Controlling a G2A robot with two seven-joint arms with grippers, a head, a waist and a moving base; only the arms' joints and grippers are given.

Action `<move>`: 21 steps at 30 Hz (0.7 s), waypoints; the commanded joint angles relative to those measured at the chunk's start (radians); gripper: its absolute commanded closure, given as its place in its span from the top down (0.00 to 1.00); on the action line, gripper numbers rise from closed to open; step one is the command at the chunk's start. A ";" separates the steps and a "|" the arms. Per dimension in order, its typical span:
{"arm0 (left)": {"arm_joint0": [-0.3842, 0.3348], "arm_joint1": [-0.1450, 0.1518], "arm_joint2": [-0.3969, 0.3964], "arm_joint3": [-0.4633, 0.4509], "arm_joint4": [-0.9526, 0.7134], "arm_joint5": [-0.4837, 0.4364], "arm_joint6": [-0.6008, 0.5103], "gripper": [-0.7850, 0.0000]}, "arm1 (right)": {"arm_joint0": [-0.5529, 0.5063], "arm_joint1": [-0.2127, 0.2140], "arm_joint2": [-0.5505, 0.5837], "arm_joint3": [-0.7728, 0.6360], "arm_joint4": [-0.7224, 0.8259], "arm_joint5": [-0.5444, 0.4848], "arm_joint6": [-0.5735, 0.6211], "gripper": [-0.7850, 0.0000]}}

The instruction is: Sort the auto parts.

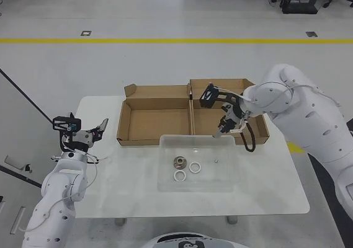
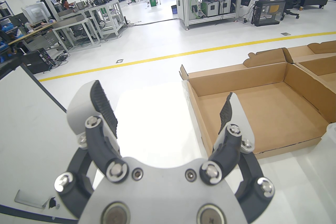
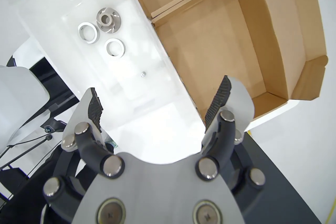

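The auto parts are found lying in the clear tray [image 1: 221, 178] on the desk [image 1: 263, 180]: a flanged hub [image 3: 107, 20], two rings [image 3: 88, 32] [image 3: 114, 47] grouped close around it, and a small fastener [image 3: 143, 74] set apart from them. All are round and lie flat with their bores upward, so no long axis is presented to the grasp. The right gripper [image 3: 159, 87] is held above the tray's far edge, where it meets the right-hand cardboard box [image 3: 210, 33]. Its fingers are spread and nothing is grasped. From these fingers the fastener lies nearest, with the hub and rings further toward the robot's left. The left gripper [image 1: 98, 129] is positioned at the desk's left edge, well apart from the tray, with its fingers likewise released. The right arm is judged the better placed for the next pick. Both boxes are noted as holding no parts.
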State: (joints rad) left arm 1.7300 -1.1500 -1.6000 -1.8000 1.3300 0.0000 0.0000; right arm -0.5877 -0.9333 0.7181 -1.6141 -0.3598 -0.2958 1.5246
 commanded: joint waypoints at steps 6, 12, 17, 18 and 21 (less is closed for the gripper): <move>0.000 0.000 0.000 0.000 0.000 0.000 0.000 1.00 | 0.001 0.001 -0.002 -0.001 0.003 0.001 0.001 1.00; 0.000 0.000 0.000 0.000 0.000 0.000 0.000 1.00 | -0.017 0.005 -0.032 -0.065 -0.045 -0.010 -0.010 1.00; 0.000 0.000 0.000 0.000 0.000 0.000 0.000 1.00 | -0.022 0.019 -0.073 -0.157 -0.019 0.011 0.010 1.00; 0.000 0.000 0.000 0.000 0.000 0.000 0.000 1.00 | -0.019 0.022 -0.080 -0.168 -0.012 0.012 0.011 1.00; 0.000 0.000 0.000 0.000 0.000 0.000 0.000 1.00 | -0.008 0.032 -0.109 -0.188 0.000 0.012 0.011 1.00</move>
State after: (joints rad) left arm 1.7300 -1.1500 -1.6000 -1.8000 1.3300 0.0000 0.0000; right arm -0.6004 -0.9052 0.6220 -1.7963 -0.3640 -0.2836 1.5365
